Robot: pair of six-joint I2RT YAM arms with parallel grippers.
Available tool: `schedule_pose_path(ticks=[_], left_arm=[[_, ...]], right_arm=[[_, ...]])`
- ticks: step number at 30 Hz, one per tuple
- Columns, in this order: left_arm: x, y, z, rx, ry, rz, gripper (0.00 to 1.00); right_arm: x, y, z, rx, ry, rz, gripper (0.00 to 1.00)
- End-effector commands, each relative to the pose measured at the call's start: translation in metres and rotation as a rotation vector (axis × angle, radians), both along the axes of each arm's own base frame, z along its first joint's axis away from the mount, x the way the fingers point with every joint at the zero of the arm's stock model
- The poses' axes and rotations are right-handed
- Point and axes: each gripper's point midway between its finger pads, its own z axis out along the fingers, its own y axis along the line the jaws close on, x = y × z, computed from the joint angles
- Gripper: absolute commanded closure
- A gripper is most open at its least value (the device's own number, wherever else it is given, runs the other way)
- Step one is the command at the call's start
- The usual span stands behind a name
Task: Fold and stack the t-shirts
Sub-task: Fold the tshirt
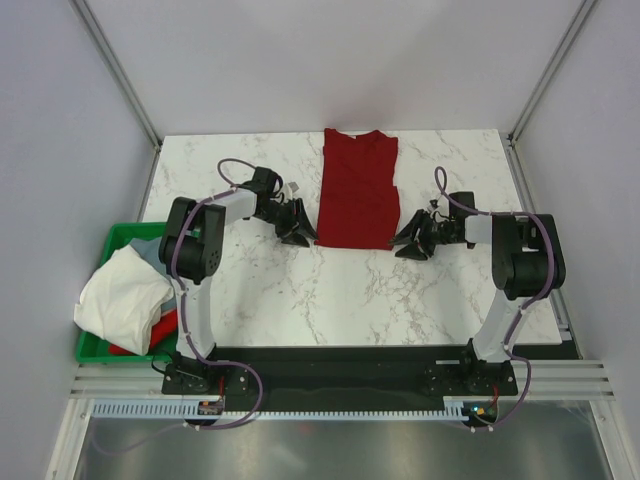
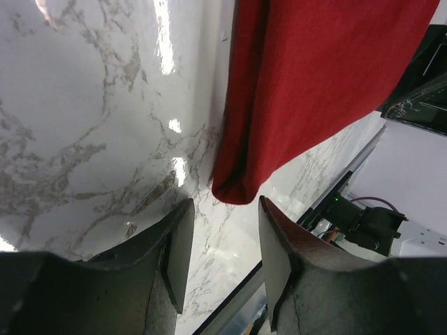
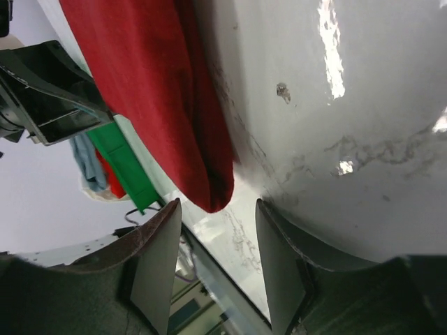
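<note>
A dark red t-shirt [image 1: 358,190] lies on the marble table [image 1: 300,300], folded into a long strip with its neck toward the back. My left gripper [image 1: 299,233] sits low at the shirt's near left corner. In the left wrist view its jaws [image 2: 226,204] stand open, with the corner of the red cloth [image 2: 314,84] just beyond the fingertips. My right gripper [image 1: 408,246] sits at the near right corner. The right wrist view shows it [image 3: 217,204] open too, and the folded red edge [image 3: 160,91] ends just ahead of the gap. Neither gripper holds cloth.
A green bin [image 1: 96,347] stands at the table's left edge. In it are a white tee [image 1: 125,295], a grey one [image 1: 150,250] and a red one [image 1: 165,322]. The bin [image 3: 126,160] also shows in the right wrist view. The black base rail [image 1: 340,365] runs along the near edge.
</note>
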Motion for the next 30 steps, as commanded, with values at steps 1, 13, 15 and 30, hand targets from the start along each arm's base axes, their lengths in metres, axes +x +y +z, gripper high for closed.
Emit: schedule_pose_path(ticks=[1,13,15,30], left_arm=[[0.009,-0.013,0.003,-0.038,-0.011,-0.004,0.51],[-0.005,-0.028,-0.002,-0.055,0.029,-0.016,0.74],[-0.011,-0.025,-0.002,-0.045,0.041,-0.005,0.82],[-0.047,-0.031,0.032,-0.038,-0.012,-0.020,0.98]], right_arm=[[0.010,0.005,0.001,0.028,-0.012,0.003,0.45],[0.014,0.021,-0.005,0.049,0.005,0.017,0.61],[0.017,0.022,-0.005,0.058,-0.003,0.017,0.66],[0.018,0.005,0.030,0.086,-0.082,0.034,1.00]])
